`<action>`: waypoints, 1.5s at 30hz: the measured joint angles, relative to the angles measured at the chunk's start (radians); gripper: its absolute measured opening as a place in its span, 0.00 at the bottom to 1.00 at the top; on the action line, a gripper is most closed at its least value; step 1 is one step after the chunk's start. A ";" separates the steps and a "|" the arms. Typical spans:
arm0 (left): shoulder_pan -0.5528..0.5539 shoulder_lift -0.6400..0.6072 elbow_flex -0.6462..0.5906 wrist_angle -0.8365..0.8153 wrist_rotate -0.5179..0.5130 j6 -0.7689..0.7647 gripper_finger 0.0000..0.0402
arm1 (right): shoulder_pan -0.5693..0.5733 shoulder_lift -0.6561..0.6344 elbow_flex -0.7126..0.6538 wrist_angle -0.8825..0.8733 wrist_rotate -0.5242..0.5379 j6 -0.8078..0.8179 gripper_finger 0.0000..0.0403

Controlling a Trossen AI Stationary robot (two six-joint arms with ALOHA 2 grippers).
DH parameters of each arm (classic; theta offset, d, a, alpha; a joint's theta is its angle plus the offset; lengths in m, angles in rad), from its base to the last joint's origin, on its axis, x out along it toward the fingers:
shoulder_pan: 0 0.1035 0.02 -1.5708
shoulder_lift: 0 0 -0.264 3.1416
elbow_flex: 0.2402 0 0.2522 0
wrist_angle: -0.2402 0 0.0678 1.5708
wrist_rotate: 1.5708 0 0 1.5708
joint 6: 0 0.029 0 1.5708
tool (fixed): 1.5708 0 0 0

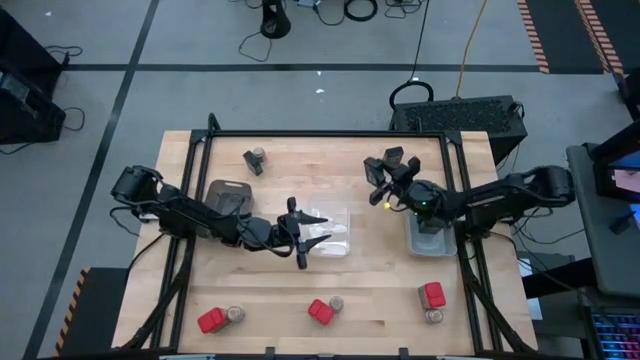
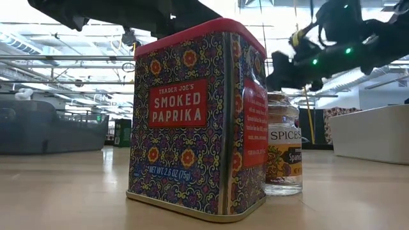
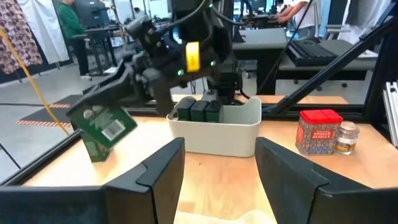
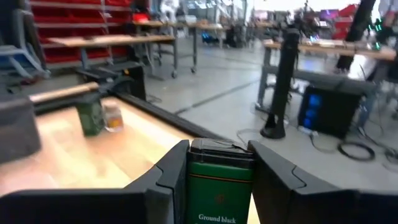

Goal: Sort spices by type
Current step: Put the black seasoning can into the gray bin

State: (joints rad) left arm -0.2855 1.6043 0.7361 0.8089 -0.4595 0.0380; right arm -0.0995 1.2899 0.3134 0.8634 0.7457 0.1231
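Right gripper [image 1: 383,183] clamps a green tin [image 4: 219,186] upright, raised just beside the grey tray [image 1: 430,245]; left gripper [image 1: 305,235] jaws apart.

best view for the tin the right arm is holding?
Right wrist view: the green tin sits upright between the right tool fingers, label partly readable. Left wrist view shows the same tin tilted in that grip, farther off. High view shows it at the right gripper's fingertips; low view doesn't clearly show it.
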 joint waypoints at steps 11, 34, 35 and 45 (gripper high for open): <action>0.002 0.000 0.000 -0.010 0.000 -0.006 0.50 | -0.006 0.304 0.115 0.001 0.166 0.179 0.29; 0.002 0.000 -0.001 -0.035 0.000 -0.006 0.50 | -0.006 0.539 0.249 0.016 0.224 0.143 0.36; 0.002 0.000 -0.001 -0.035 0.000 -0.006 0.50 | -0.006 0.539 0.249 0.020 0.223 0.143 0.37; 0.002 0.000 -0.001 -0.036 0.000 -0.006 0.50 | -0.003 0.533 0.249 0.029 0.221 0.141 0.46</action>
State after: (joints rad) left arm -0.2836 1.6047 0.7352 0.7726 -0.4591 0.0319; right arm -0.1030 1.8233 0.5621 0.8923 0.9663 0.2639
